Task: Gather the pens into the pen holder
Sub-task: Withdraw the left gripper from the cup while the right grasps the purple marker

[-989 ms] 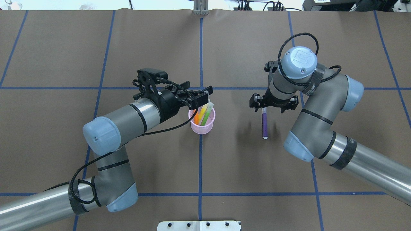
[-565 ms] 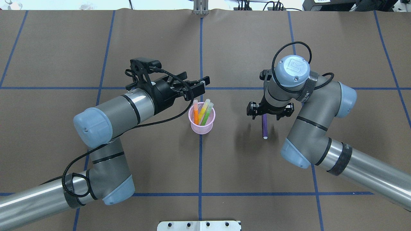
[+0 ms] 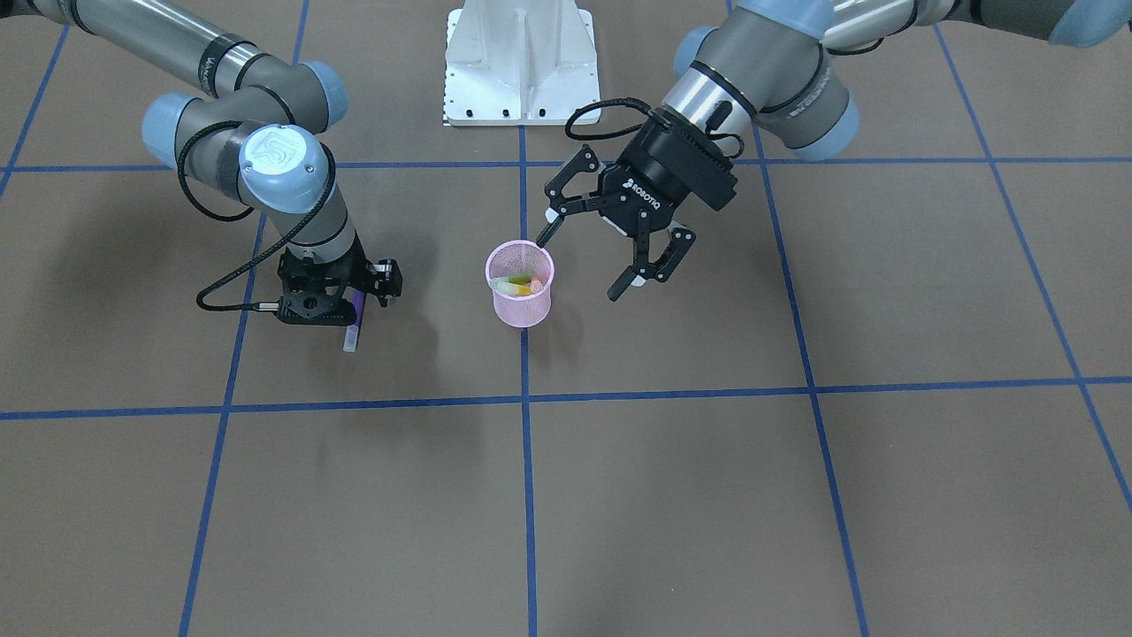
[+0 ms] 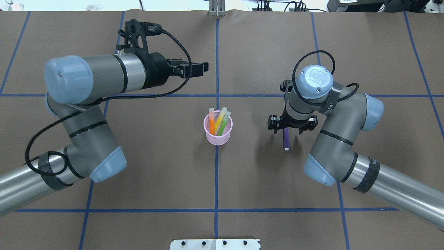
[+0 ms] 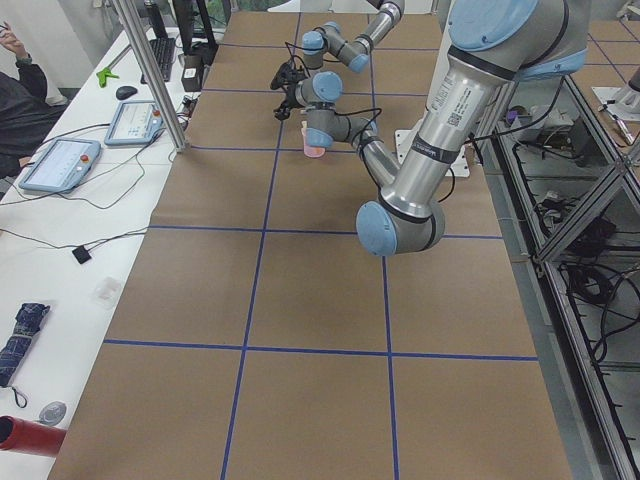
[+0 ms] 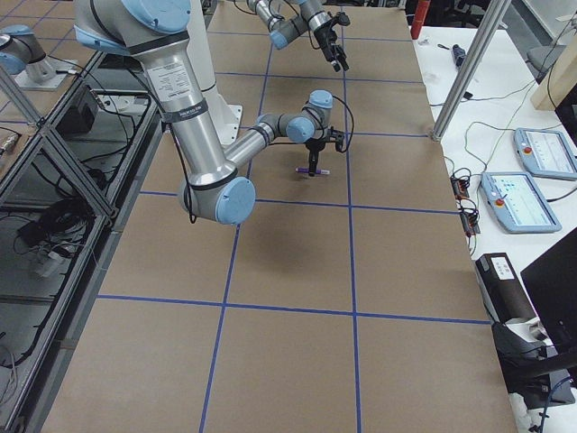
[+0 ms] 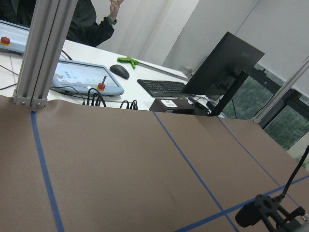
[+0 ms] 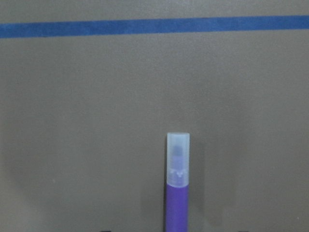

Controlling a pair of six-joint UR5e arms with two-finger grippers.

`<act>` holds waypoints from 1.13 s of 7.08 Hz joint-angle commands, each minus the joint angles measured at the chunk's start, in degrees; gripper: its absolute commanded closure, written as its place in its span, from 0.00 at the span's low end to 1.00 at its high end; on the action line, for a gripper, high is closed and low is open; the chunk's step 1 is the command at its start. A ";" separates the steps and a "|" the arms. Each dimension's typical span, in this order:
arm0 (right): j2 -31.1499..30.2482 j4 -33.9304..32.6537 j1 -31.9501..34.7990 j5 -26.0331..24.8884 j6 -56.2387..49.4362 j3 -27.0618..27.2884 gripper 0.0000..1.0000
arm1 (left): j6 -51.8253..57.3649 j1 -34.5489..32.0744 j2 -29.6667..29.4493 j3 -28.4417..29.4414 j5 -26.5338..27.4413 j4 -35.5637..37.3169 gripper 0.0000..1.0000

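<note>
Looking down, we see the right gripper (image 4: 286,131) spread open, low over the purple pen (image 4: 286,140) lying on the table (image 4: 242,173). Orange, yellow and green pens (image 4: 219,121) stand in the cup (image 4: 218,139). The left gripper (image 3: 580,265) hangs open nearby.

A robotics lab. Two robot arms (image 4: 100,73) work at a long bench (image 4: 156,166) covered in brown paper and squared off with blue tape (image 4: 216,180). Aluminium posts (image 7: 41,48) frame it. A white desk (image 5: 60,290) alongside carries control tablets (image 5: 60,163), a keyboard (image 7: 161,87), a monitor (image 7: 222,67) and cables (image 7: 96,102).
</note>
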 commanded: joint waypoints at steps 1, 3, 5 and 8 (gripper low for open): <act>-0.07 0.06 -0.01 0.00 -0.20 -0.25 0.18 | 0.66 -6.99 0.11 -2.37 -12.83 8.90 0.00; 0.01 0.06 -0.01 0.00 -0.46 -0.77 0.23 | 0.67 -7.28 0.55 -2.37 -13.57 8.90 0.00; 0.01 2.94 -0.01 -0.09 -0.46 -2.61 0.26 | 0.67 -7.28 0.55 -2.37 -13.57 8.90 0.00; 0.28 4.54 0.69 0.00 -0.28 -3.50 0.30 | 0.67 -7.28 0.64 -2.29 -13.57 8.90 0.00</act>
